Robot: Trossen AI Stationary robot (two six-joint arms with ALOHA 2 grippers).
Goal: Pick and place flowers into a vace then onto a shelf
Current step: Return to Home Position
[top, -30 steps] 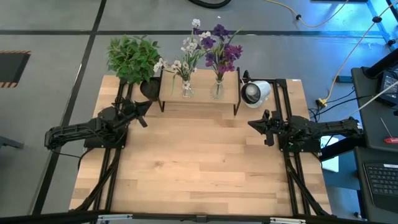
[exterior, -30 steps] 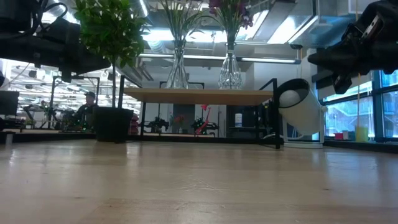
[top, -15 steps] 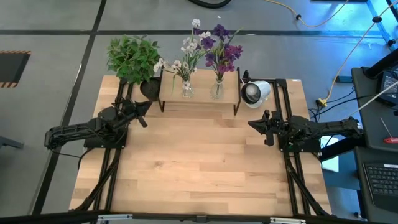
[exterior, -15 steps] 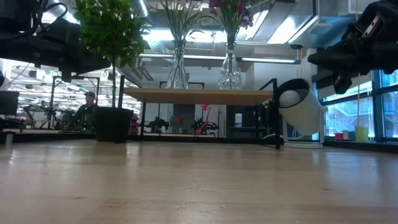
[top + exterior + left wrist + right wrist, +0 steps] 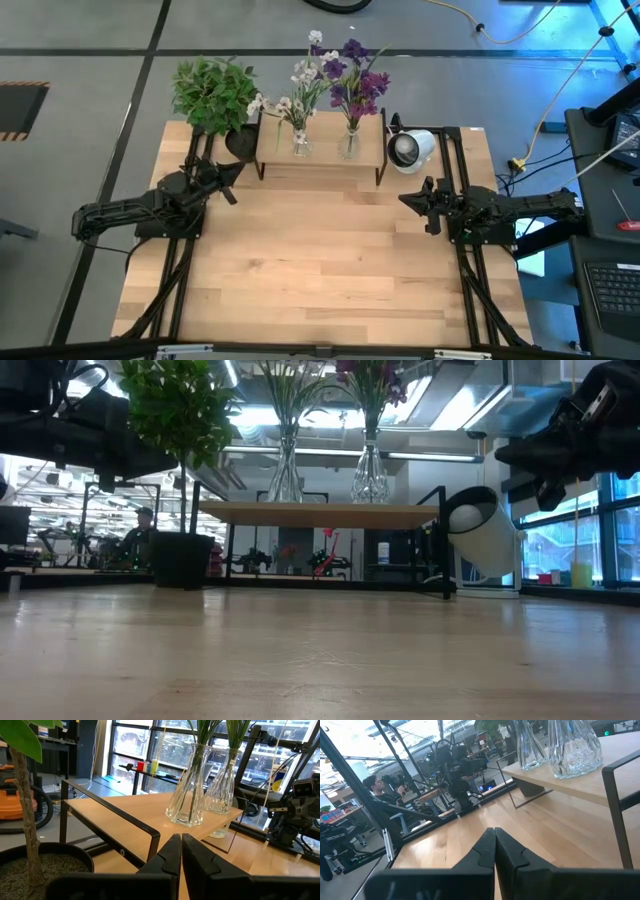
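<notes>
On the shelf (image 5: 325, 152), at the far edge of the worktop (image 5: 320, 265), a clear vase (image 5: 300, 143) and a second clear vase (image 5: 348, 143) were stood upright side by side. The white-pink flowers (image 5: 300, 82) were held in the first and the purple flowers (image 5: 352, 75) in the second. The left claw (image 5: 232, 172) was held near the shelf's left end, its fingers pressed together on nothing. The right claw (image 5: 405, 199) was held near the shelf's right end, likewise closed and empty. A leafy potted plant (image 5: 213, 92) was set just beside the shelf.
</notes>
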